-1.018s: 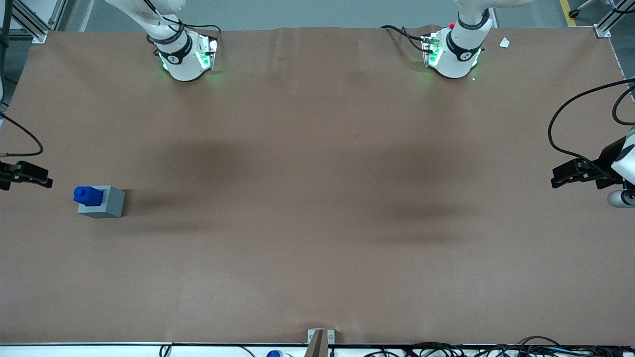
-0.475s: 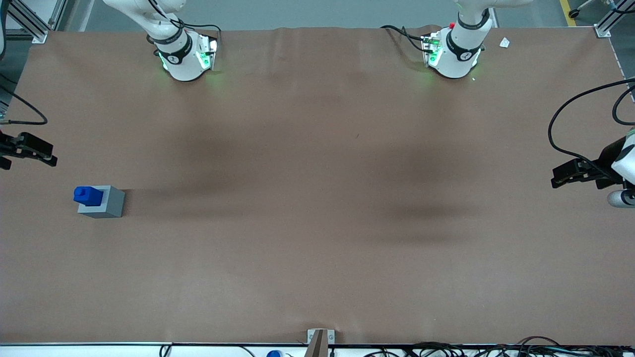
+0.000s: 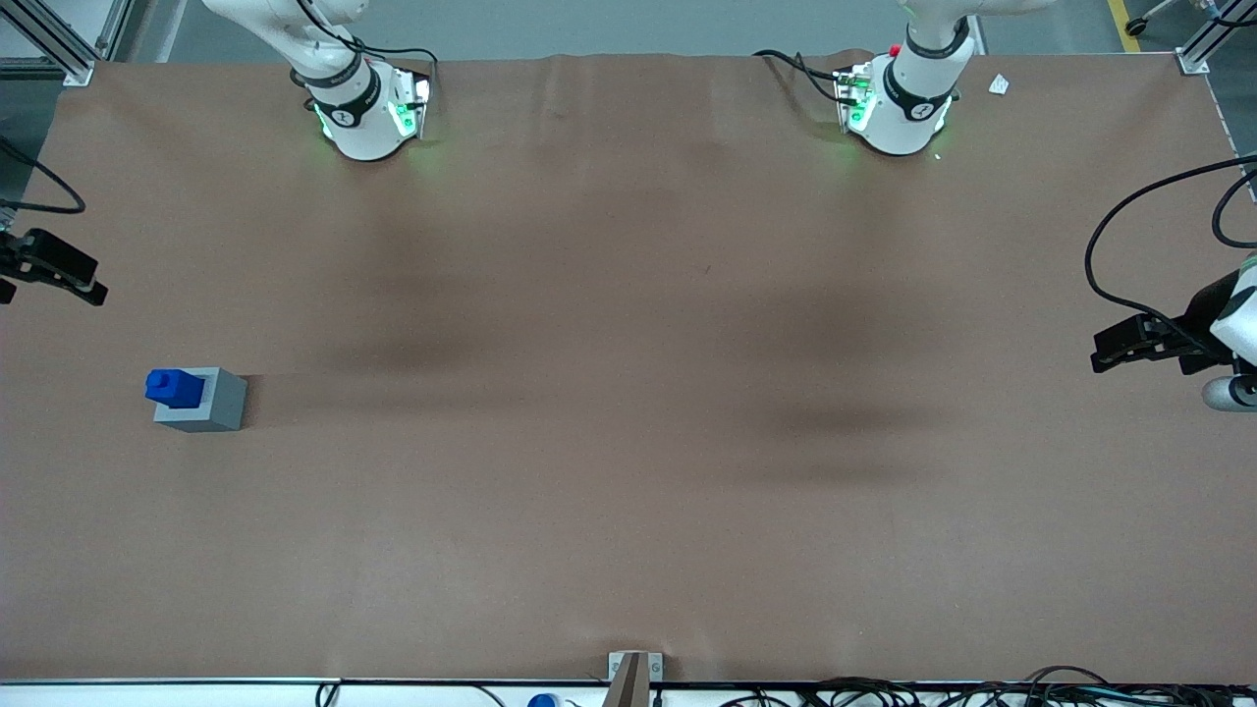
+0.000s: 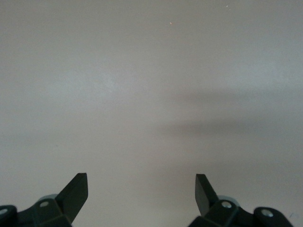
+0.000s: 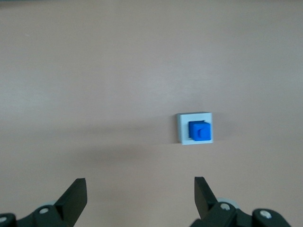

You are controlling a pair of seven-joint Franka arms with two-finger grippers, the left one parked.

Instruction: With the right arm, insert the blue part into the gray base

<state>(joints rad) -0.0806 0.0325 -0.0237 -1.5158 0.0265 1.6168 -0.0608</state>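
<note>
**Blue part seated in the base, gripper well clear**

Front view: the blue part (image 3: pixel 174 387) stands upright in the top recess of the gray base (image 3: pixel 202 401), its stub end up. The pair sits on the brown table (image 3: pixel 628 393) toward the working arm's end. The gripper (image 3: pixel 54 267) of the right arm (image 3: pixel 324 59) hangs at the edge of the view, farther from the front camera than the base and well apart from it, holding nothing. From here I cannot tell how wide its fingers stand.

Right wrist view: looking straight down from height, the gripper (image 5: pixel 139 196) shows its two fingertips (image 5: pixel 75 194) spread wide with only bare table between them. The gray base (image 5: pixel 182 130) appears as a pale square frame with the blue part (image 5: pixel 200 131) filling most of the recess, a rim of gray showing on at least three sides. That rim is uneven, wider on the left and top, but the part looks square rather than cocked.

Judgement: the insertion looks finished, so the step in hand is the retreat. To do it well, the arm should keep its height and move away without sweeping low over the base, since a brush against the protruding blue top could tip the whole assembly. The fingers should stay spread so nothing snags.
</note>
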